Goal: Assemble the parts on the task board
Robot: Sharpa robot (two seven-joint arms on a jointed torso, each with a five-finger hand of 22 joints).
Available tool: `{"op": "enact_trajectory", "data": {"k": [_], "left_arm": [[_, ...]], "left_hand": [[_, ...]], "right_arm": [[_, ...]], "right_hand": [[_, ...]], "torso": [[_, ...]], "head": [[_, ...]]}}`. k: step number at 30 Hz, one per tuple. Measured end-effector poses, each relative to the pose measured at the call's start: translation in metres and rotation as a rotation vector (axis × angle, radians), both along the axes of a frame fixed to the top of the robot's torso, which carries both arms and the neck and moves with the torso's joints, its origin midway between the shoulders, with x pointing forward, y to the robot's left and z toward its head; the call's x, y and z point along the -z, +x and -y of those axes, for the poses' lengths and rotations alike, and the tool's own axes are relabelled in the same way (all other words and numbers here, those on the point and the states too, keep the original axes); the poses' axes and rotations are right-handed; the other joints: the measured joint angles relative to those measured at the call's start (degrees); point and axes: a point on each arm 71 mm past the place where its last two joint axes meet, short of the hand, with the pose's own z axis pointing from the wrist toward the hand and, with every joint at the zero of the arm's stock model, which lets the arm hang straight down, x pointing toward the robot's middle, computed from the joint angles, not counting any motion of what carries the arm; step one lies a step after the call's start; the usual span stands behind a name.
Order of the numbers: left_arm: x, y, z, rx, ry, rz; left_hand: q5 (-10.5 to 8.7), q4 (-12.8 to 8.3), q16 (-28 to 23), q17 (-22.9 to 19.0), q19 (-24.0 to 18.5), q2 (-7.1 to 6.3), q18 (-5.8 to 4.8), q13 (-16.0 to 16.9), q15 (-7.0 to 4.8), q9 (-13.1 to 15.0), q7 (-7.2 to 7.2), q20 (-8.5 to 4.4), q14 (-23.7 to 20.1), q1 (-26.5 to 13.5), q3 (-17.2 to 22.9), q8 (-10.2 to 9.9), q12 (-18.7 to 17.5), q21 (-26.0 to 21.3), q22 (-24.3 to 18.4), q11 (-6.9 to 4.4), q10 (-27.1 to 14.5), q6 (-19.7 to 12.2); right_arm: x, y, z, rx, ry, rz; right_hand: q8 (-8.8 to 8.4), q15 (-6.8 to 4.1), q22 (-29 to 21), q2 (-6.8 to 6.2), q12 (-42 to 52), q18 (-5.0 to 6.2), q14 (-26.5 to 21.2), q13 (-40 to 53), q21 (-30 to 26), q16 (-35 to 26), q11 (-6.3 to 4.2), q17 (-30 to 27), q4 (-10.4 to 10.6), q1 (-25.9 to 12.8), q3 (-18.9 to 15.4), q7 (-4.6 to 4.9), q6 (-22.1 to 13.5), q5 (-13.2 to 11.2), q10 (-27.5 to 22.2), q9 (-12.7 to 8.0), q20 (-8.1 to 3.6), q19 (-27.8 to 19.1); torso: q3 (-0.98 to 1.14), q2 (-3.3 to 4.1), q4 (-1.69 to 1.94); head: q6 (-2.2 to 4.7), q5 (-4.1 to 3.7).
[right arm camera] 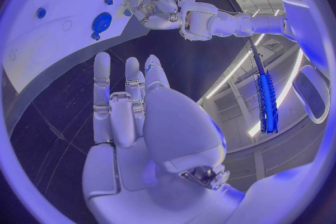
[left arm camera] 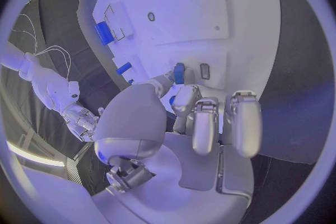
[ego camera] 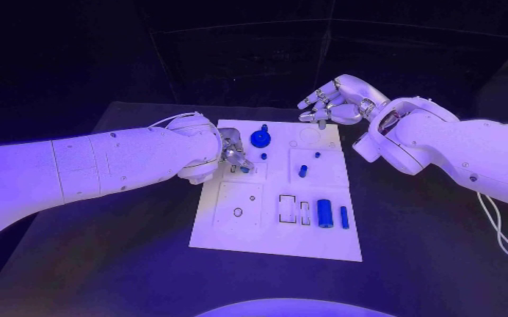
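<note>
White and flat, the task board (ego camera: 238,221) lies in the middle of the black bench (ego camera: 117,258). Small blue parts sit on it. A round blue part (ego camera: 260,138) is near the far edge. A short blue peg (ego camera: 303,171) stands near the middle. A fat blue cylinder (ego camera: 324,216) and a thin blue stick (ego camera: 344,216) lie side by side near the right edge, next to some empty slots.

The left hand (ego camera: 233,158) is down over the left side of the board. In the left wrist view its fingertips (left arm camera: 183,99) come together at a small blue part (left arm camera: 178,73), which is above the board beside a little slot. It looks like the left hand pinches this part, and the part is off the board.

The right hand (ego camera: 330,106) is up in the air past the far right corner of the board. In the right wrist view its fingers (right arm camera: 126,89) are partly bent, with a small gap to the thumb, and it holds nothing. It is well apart from the board's parts.
</note>
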Motion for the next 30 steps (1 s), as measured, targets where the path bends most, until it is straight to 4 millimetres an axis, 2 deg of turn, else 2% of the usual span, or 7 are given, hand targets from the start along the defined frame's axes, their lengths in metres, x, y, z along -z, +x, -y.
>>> {"op": "enact_trajectory", "data": {"k": [11,13,17,19,20,23,30], "left_arm": [[0.0002,0.0001,0.0001,0.002,0.003,-0.002],[0.0003,0.0003,0.0002,0.002,0.004,-0.004],[0.0006,0.0009,0.0012,0.004,0.008,-0.006],[0.0006,0.0011,0.0016,0.005,0.010,-0.007],[0.0008,0.0013,0.0019,0.005,0.011,-0.007],[0.0010,0.0018,0.0022,0.006,0.014,-0.009],[0.0019,0.0023,0.0026,0.007,0.021,-0.015]], "left_hand": [[-0.03,-0.1,0.0,0.0,0.0,-0.23,0.00,0.0,0.00,0.0,0.01,0.00,0.0,-0.2,0.1,0.0,0.0,0.0,0.0,0.00,0.0,0.0],[-0.03,-0.3,0.0,0.0,0.0,-0.68,0.00,0.0,0.00,0.2,0.01,0.00,0.0,-0.7,0.3,0.0,0.0,0.0,0.0,0.00,0.0,0.0],[-0.04,-3.7,0.0,0.0,0.0,-1.84,0.00,0.0,0.00,0.7,-0.09,0.00,0.0,-3.5,3.4,0.6,0.3,0.0,0.0,-0.12,0.5,0.7],[-0.04,-4.4,0.0,0.0,-0.1,-2.46,0.00,0.1,0.00,1.0,0.08,-0.12,0.0,-4.1,3.3,0.7,0.3,0.0,0.0,-0.12,0.5,0.9],[-0.04,-4.6,0.0,0.0,-0.2,-2.59,0.00,0.1,0.00,1.0,-0.13,-0.20,0.0,-4.5,3.1,0.7,0.3,0.0,0.0,-0.05,0.6,1.1],[-0.02,-4.0,0.0,0.0,-0.2,-2.63,0.00,0.1,-0.21,1.4,-0.42,-0.21,-0.2,-5.0,1.3,1.0,0.3,0.0,0.0,-0.15,0.7,1.4],[-0.01,-3.2,0.0,0.0,0.0,-2.08,0.00,0.3,-0.21,1.8,-1.16,-0.43,-0.2,-5.6,-1.4,1.1,0.3,0.0,0.0,-0.36,0.9,2.2]], "right_arm": [[0.0001,0.0000,-0.0001,-0.001,-0.001,-0.001],[0.0002,-0.0001,-0.0004,-0.002,-0.001,-0.001],[0.0001,-0.0001,-0.0008,-0.003,-0.002,0.000],[0.0001,-0.0002,-0.0009,-0.003,-0.003,0.000],[0.0001,-0.0003,-0.0010,-0.004,-0.003,0.001],[0.0001,-0.0003,-0.0011,-0.005,-0.005,0.002],[0.0001,-0.0004,-0.0012,-0.005,-0.006,0.003]], "right_hand": [[0.00,0.00,0.0,0.23,0.0,0.00,0.0,0.0,0.0,0.0,0.00,0.0,0.0,-0.2,0.0,0.00,0.0,0.0,0.0,0.0,0.00,0.0],[0.00,0.00,0.0,0.23,0.0,0.00,0.0,0.0,0.0,0.0,0.00,0.0,0.0,-0.2,0.0,0.00,0.0,0.0,0.0,0.0,0.00,0.0],[0.00,0.00,0.0,0.23,0.0,0.00,0.0,0.0,0.0,0.0,0.01,0.0,0.0,-0.2,0.0,0.00,0.0,0.0,0.0,0.0,0.00,0.0],[0.00,0.00,0.0,0.22,0.0,0.00,0.0,0.0,0.0,0.0,0.00,0.0,0.0,-0.2,0.0,0.00,0.0,0.0,0.0,0.0,0.00,0.0],[0.00,0.00,0.0,0.25,0.0,0.00,0.0,0.0,0.0,3.8,0.02,0.0,0.0,-0.2,-0.3,0.00,0.0,0.0,0.0,0.0,0.00,0.0],[0.00,0.00,0.1,0.60,0.0,0.00,0.0,0.0,-0.2,9.4,0.21,0.0,-0.2,0.2,-0.8,0.00,0.0,0.0,-0.2,0.0,0.21,0.2],[0.00,0.00,0.2,0.89,0.0,0.00,0.0,-0.1,-0.2,9.7,0.21,0.0,-0.2,0.4,-1.5,0.21,-0.2,0.0,-0.2,0.0,0.21,0.2]], "torso": [[0.01,-0.02,0.01],[0.02,-0.02,0.02],[0.02,-0.03,0.02],[0.02,-0.03,0.02],[0.02,-0.03,0.02],[0.02,-0.03,0.02],[0.02,-0.02,0.01]], "head": [[-0.14,0.05],[-0.16,0.09],[-0.22,0.13],[-0.22,0.13],[-0.23,0.14],[-0.26,0.16],[-0.32,0.12]]}}
